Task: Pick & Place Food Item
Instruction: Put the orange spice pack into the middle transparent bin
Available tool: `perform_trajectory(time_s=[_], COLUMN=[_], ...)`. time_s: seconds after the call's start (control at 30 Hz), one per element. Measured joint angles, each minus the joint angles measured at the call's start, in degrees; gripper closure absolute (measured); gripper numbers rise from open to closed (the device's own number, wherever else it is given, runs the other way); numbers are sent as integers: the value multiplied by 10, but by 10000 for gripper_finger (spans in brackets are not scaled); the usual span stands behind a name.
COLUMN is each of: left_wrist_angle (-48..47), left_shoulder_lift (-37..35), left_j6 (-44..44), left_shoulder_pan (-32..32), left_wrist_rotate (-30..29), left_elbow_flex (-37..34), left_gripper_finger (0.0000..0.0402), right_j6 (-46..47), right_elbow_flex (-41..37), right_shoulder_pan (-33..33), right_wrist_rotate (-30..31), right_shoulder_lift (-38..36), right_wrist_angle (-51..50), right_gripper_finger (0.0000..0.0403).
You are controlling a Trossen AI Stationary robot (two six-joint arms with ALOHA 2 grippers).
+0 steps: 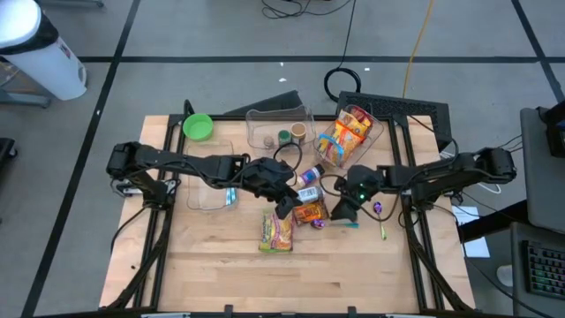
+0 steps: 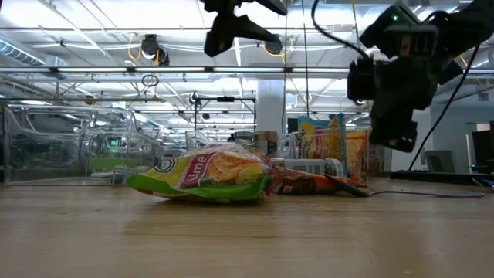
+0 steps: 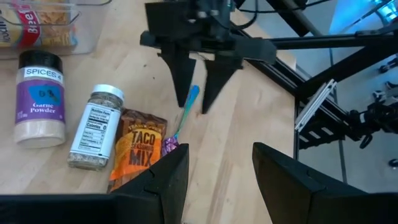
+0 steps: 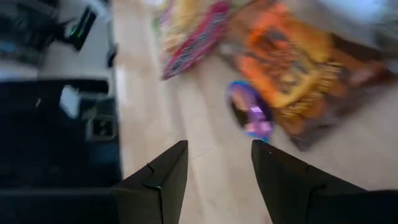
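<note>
A green and yellow instant noodle bag [image 1: 276, 231] lies flat on the wooden table [image 1: 221, 274]; it also shows in the low view [image 2: 204, 176]. An orange taco mix packet [image 1: 310, 213] [image 3: 135, 148] lies beside it, with a garlic powder jar [image 3: 38, 99] and a spice jar [image 3: 96, 127] lying close by. A teal-handled lollipop with a purple head [image 3: 181, 121] [image 4: 252, 115] lies by the packet. My left gripper [image 1: 284, 207] [image 3: 214, 168] is open and empty above the packet and the noodle bag. My right gripper [image 1: 344, 212] [image 4: 217, 168] is open and empty above the lollipop.
A clear bin with snack bags [image 1: 351, 137] and a clear bin with small jars [image 1: 281, 128] stand at the back. A green bowl [image 1: 198, 126] and another clear bin [image 1: 210, 181] are at the left. A green-handled lollipop [image 1: 384, 231] lies right of the teal-handled one.
</note>
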Motion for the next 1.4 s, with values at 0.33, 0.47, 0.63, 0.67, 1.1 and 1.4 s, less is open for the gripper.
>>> perform_trajectory(time_s=[0.33,0.47,0.63,0.67,1.1,1.4], left_wrist_angle=[-8,-8,-8,-8,-8,-13], left_shoulder_lift=[0,0,0,0,0,0], left_j6=[6,19,32,32,33,33], left_shoulder_pan=[0,0,0,0,1,1], left_wrist_rotate=[0,0,0,0,0,0], left_elbow_flex=[0,0,0,0,0,0], left_gripper_finger=[215,215,215,215,215,215], right_j6=[68,90,107,114,144,157], right_elbow_flex=[-62,-77,-77,-77,-77,-75], right_shoulder_pan=[0,0,0,0,1,1], right_wrist_rotate=[73,108,155,160,149,149], right_shoulder_lift=[0,9,22,27,114,154], right_wrist_angle=[49,71,75,78,168,235], right_gripper_finger=[234,234,234,234,234,234])
